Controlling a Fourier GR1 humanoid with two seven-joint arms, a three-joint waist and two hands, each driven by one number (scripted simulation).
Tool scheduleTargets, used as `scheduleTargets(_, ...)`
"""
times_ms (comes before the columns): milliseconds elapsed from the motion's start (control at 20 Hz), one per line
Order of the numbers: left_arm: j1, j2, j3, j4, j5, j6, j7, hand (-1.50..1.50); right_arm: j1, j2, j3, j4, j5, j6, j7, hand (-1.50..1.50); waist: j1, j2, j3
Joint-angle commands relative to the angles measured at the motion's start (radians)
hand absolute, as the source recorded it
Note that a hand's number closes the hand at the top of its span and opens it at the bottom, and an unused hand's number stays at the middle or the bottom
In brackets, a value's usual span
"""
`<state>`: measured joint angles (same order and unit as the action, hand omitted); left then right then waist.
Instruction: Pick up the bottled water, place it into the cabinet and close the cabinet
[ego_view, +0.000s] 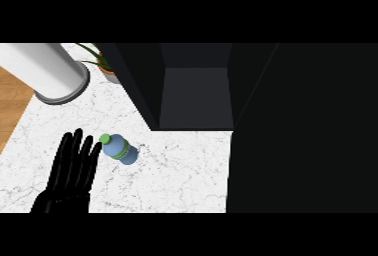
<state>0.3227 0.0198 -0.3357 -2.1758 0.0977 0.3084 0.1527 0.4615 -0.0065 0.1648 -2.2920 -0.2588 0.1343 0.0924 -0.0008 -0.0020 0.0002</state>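
Note:
A small blue water bottle with a green cap stands on the white marble counter, just right of my left hand. My left hand rises from the lower left edge, fingers straight and pointing up, holding nothing. The dark cabinet stands at the back, its front open onto a grey shelf floor. Its open door fills the right side of the view as a broad black panel. My right hand does not show.
A white cylinder stands at the back left corner. A potted plant sits next to it, against the cabinet's left wall. A wooden floor shows past the counter's left edge.

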Motion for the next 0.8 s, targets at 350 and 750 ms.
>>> scheduleTargets(350, 0.077, 0.021, 0.021, 0.024, 0.045, -0.045, -0.131, -1.50, 0.081, -0.002, 0.044, -0.006, 0.034, 0.031, -0.073, -1.50, -0.001, 0.000, 0.000)
scheduleTargets(750, 0.011, -0.005, 0.129, 0.193, 0.089, -0.048, -0.211, -1.50, 0.109, -0.012, 0.025, 0.085, 0.038, 0.080, -0.195, -1.50, -0.006, 0.002, 0.000)
